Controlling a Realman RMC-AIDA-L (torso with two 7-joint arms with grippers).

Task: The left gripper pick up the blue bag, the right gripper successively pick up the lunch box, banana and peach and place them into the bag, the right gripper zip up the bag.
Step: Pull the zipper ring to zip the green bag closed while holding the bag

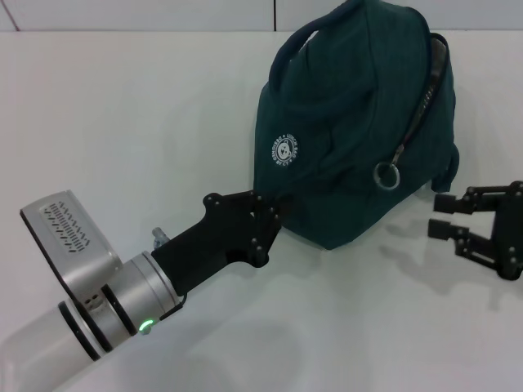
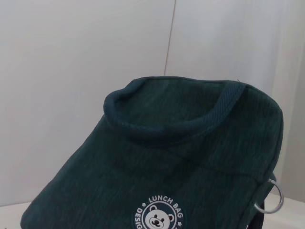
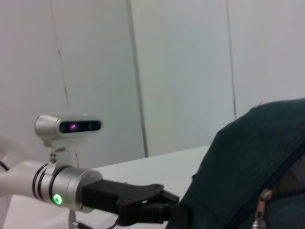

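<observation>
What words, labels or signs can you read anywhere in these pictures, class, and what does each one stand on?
"LUNCH BAG": white letters arching over a bear face in the round logo on the blue bag.
"DESI...": start of a further word on the logo's ring, cut off by the picture's edge.
The same logo in the head view: its lettering is too small to read.
The left gripper and right gripper show no readable text.

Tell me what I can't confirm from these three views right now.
- Bag contents: blue bag fabric hides the lunch box, banana and peach in every view.
- Left gripper grip: head view, fingertips lost against the bag.
- Zipper end: cut off at the right wrist view's edge.
- Right gripper body: cropped, head view.
</observation>
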